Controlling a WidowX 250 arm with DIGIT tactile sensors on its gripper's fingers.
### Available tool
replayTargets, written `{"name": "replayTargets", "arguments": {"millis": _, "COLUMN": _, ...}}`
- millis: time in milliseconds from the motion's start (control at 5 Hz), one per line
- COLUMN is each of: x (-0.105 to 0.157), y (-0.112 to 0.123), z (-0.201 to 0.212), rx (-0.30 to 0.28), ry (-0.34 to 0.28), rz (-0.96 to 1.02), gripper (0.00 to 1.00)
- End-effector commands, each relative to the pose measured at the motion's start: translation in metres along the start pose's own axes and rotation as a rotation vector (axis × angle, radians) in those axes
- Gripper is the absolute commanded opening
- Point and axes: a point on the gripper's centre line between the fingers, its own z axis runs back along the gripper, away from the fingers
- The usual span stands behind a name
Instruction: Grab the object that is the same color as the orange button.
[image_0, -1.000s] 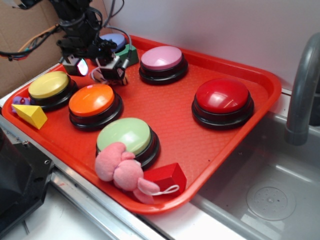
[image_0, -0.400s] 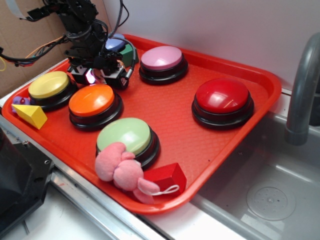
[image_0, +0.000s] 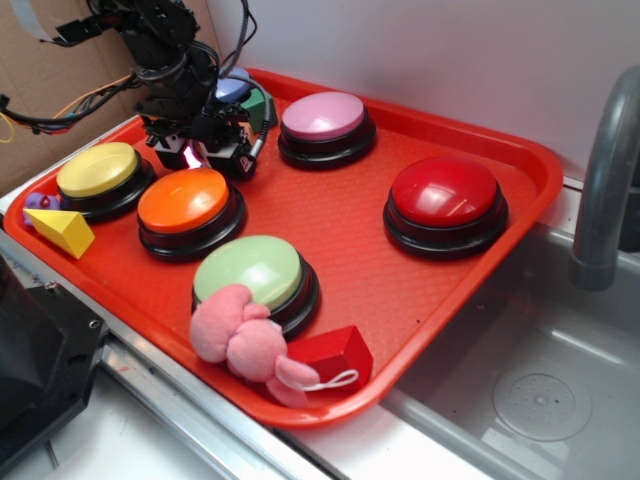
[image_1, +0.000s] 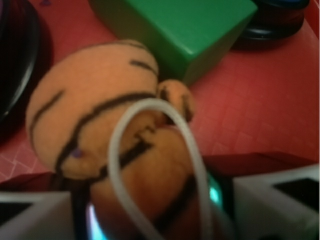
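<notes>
Your pincer (image_0: 200, 150) has dropped from its higher spot a second ago and now sits low behind the orange button (image_0: 190, 205). In the wrist view its fingers (image_1: 280, 200) stand apart on either side of the striped tiger (image_1: 105, 135), which lies on the red tray (image_0: 350, 260) beside a green block (image_1: 180, 25); nothing is clamped yet. Closing looks like the next step. The tray rests next to a sink (image_0: 530, 390).
</notes>
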Motion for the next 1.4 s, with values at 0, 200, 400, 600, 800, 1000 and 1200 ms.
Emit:
{"name": "replayTargets", "arguments": {"millis": 0, "x": 0.009, "y": -0.009, "z": 0.081, "rx": 0.071, "ry": -0.055, "rz": -0.061, "gripper": 0.00}}
{"name": "replayTargets", "arguments": {"millis": 200, "x": 0.003, "y": -0.044, "z": 0.111, "rx": 0.010, "ry": -0.042, "rz": -0.142, "gripper": 0.00}}
{"name": "replayTargets", "arguments": {"millis": 400, "x": -0.016, "y": -0.078, "z": 0.136, "rx": -0.073, "ry": -0.022, "rz": -0.221, "gripper": 0.00}}
{"name": "replayTargets", "arguments": {"millis": 600, "x": -0.032, "y": -0.088, "z": 0.148, "rx": -0.035, "ry": 0.022, "rz": -0.253, "gripper": 0.00}}
{"name": "replayTargets", "arguments": {"millis": 800, "x": -0.030, "y": -0.077, "z": 0.144, "rx": -0.037, "ry": 0.075, "rz": -0.277, "gripper": 0.00}}
{"name": "replayTargets", "arguments": {"millis": 1000, "x": -0.030, "y": -0.077, "z": 0.144, "rx": -0.037, "ry": 0.075, "rz": -0.277, "gripper": 1.00}}
{"name": "replayTargets", "arguments": {"millis": 1200, "x": -0.030, "y": -0.077, "z": 0.144, "rx": -0.037, "ry": 0.075, "rz": -0.277, "gripper": 1.00}}
